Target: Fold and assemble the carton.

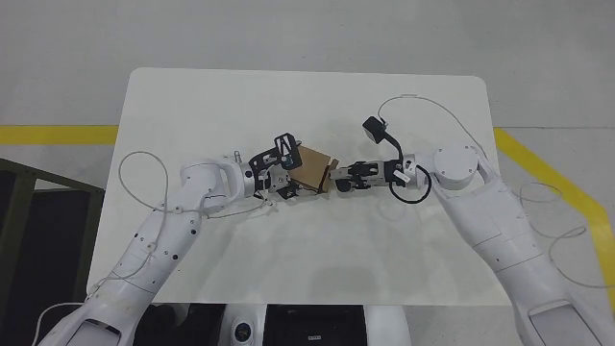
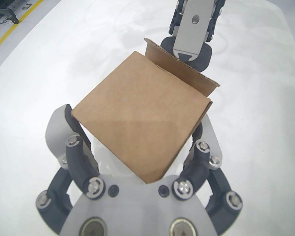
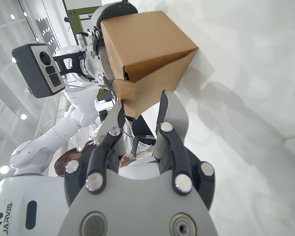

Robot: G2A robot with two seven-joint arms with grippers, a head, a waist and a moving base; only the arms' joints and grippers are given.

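A brown cardboard carton (image 1: 314, 170) is held above the middle of the white table (image 1: 192, 106). My left gripper (image 2: 136, 120) is open around the carton (image 2: 142, 114), with one finger on each side. The carton's far end is open, and one flap (image 2: 184, 74) stands up there. From the opposite side, my right gripper (image 3: 142, 103) is part open around the lower corner of that flap (image 3: 147, 89), one finger on each side. It also shows as the right gripper (image 2: 190, 53) at the flap's edge. A smaller side flap (image 3: 124, 89) is folded inwards.
The two arms meet at the table's middle, the right gripper (image 1: 338, 178) facing the left gripper (image 1: 286, 168). Thin cables (image 1: 144, 168) trail over the table beside each arm. Grey floor with yellow lines (image 1: 58, 135) surrounds the table.
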